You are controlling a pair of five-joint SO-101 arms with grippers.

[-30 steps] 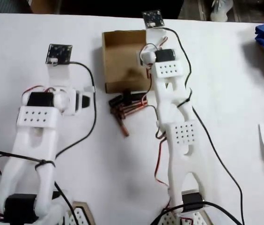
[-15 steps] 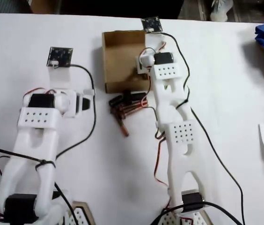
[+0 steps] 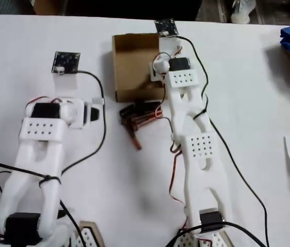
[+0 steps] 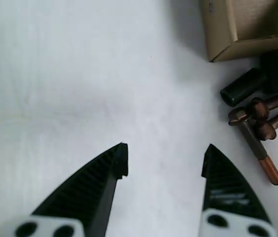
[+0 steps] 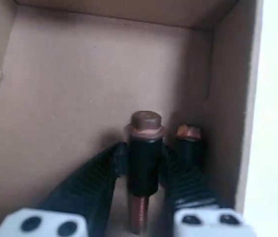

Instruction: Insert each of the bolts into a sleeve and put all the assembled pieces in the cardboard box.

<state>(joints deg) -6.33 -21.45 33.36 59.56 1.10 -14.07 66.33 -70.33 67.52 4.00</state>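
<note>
One copper-coloured metal bolt (image 5: 146,122) seated in black cylindrical sleeve (image 5: 143,170), pinched mid-sleeve by right gripper (image 5: 144,153) inside brown cardboard box (image 5: 80,74). Likely rigid, light, slippery. Left gripper (image 4: 164,158) spread wide, empty.

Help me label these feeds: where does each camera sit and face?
High: over the table, looking down; left arm, right arm, box, bolts.
Left wrist: on the left arm, facing the table; open left pincer, bolts.
Right wrist: on the right arm, facing into the box; right pincer holds a sleeved bolt.
Shared: bolts, in high and left wrist.
</note>
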